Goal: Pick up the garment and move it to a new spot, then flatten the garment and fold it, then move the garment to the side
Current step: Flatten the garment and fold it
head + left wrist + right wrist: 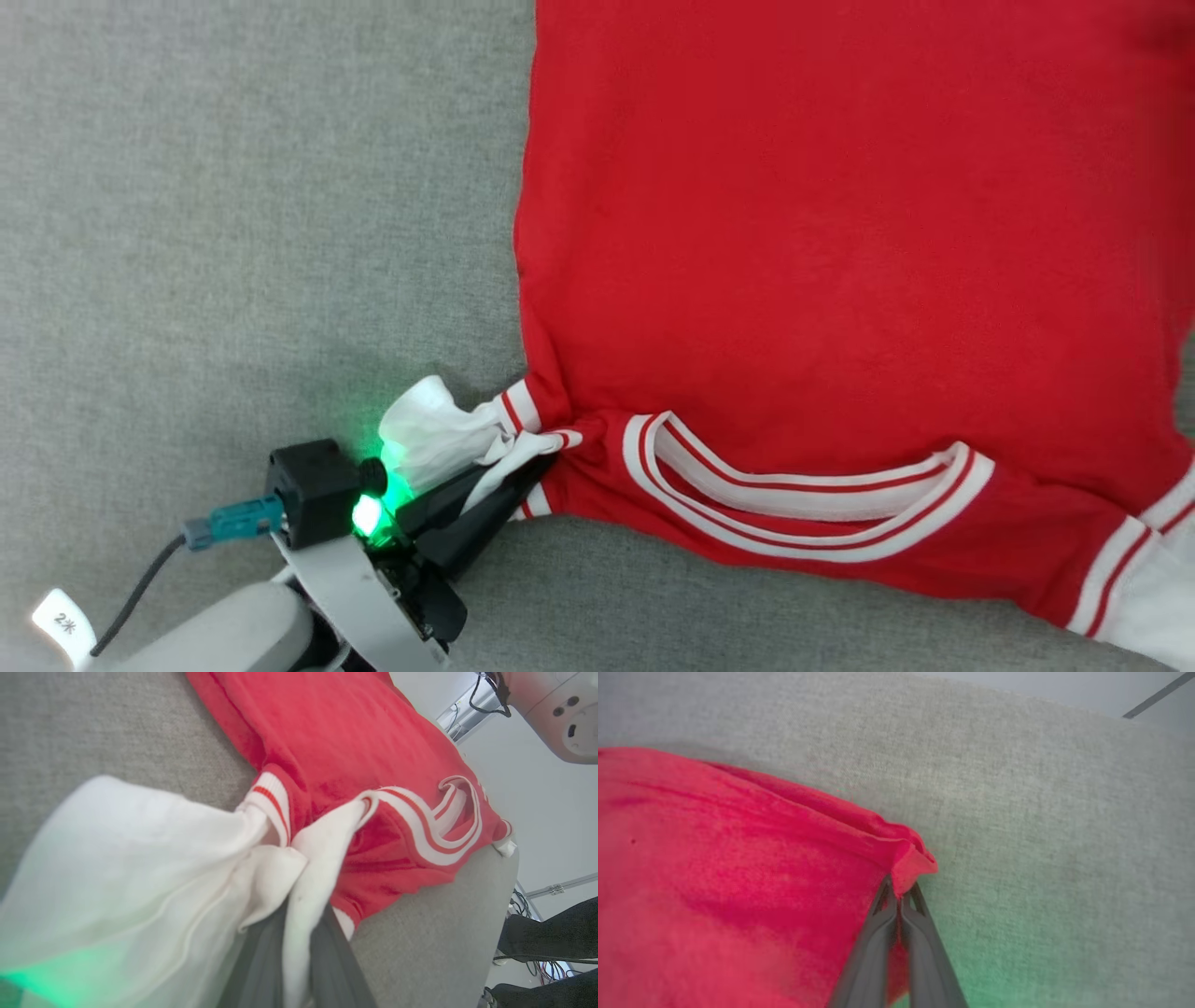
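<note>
Left fingers clamp garment sleeve; right fingers, its corner.

Soft matt knit garment (ribbed trim); coarse matt woven grey table cover.

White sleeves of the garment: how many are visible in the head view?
2. One sleeve is bunched at the lower left, held by the left gripper; the other sleeve lies at the lower right corner, partly cut off.

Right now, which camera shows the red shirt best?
The head view: the garment lies spread out, striped collar plain. The left wrist view sits close on the white sleeve the left hand grips; the right wrist view catches a red corner pinched in the right hand.
</note>
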Robot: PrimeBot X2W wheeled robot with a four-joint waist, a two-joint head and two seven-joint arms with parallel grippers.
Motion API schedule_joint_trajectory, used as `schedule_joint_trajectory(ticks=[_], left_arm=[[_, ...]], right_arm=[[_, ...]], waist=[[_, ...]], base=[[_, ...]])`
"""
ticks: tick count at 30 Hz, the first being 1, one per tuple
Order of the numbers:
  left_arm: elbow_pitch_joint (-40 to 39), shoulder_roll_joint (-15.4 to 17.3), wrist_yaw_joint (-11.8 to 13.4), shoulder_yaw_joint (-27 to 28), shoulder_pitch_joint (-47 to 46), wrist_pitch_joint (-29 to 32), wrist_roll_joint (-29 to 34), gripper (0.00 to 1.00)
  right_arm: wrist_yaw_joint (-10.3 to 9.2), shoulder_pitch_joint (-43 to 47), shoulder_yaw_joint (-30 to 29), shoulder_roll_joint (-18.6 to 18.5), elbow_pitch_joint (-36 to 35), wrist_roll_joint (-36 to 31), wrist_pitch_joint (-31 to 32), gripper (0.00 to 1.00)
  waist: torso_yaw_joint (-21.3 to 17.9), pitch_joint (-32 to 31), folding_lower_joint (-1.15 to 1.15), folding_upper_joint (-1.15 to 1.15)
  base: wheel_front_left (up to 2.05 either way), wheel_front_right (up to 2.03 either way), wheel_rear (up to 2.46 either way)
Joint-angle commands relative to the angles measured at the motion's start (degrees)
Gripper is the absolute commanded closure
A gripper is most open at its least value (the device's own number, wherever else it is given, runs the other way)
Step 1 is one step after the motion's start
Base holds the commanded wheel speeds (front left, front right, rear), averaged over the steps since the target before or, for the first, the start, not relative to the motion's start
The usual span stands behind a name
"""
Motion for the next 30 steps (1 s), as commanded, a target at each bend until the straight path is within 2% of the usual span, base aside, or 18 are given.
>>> schedule_joint_trajectory(ticks=[1,8,15,22,30], left_arm=[[4.5,-0.47,1.81,0.39,0.37,1.74,-0.96,1.0],[3.66,-0.22,1.34,0.96,3.89,1.19,-1.64,1.0],[3.3,0.35,1.1,1.04,5.88,1.0,-1.39,1.0],[3.37,1.22,1.09,2.01,7.78,1.0,-1.1,1.0],[3.52,1.99,1.09,2.34,9.29,1.0,-0.7,1.0]], right_arm=[[-0.06,3.59,0.28,-1.15,0.4,0.78,0.52,1.0],[-0.05,19.59,-0.11,-6.69,-12.84,9.98,1.78,1.0],[-0.05,39.73,-3.74,-8.61,-30.42,15.36,2.83,1.0],[-0.05,58.39,-6.69,-5.0,-42.52,18.45,3.92,1.0],[-0.05,73.51,-6.11,2.13,-49.1,17.94,2.03,1.0]], waist=[[-0.53,-2.71,0.0,0.0],[-2.0,-9.14,0.0,0.0],[-4.24,-13.93,0.0,0.0],[-7.0,-16.62,0.0,0.0],[-8.76,-17.85,0.0,0.0]], base=[[0.0,0.0,0.0],[0.0,0.0,0.0],[0.0,0.0,0.0],[0.0,0.0,0.0],[0.0,0.0,0.0]])
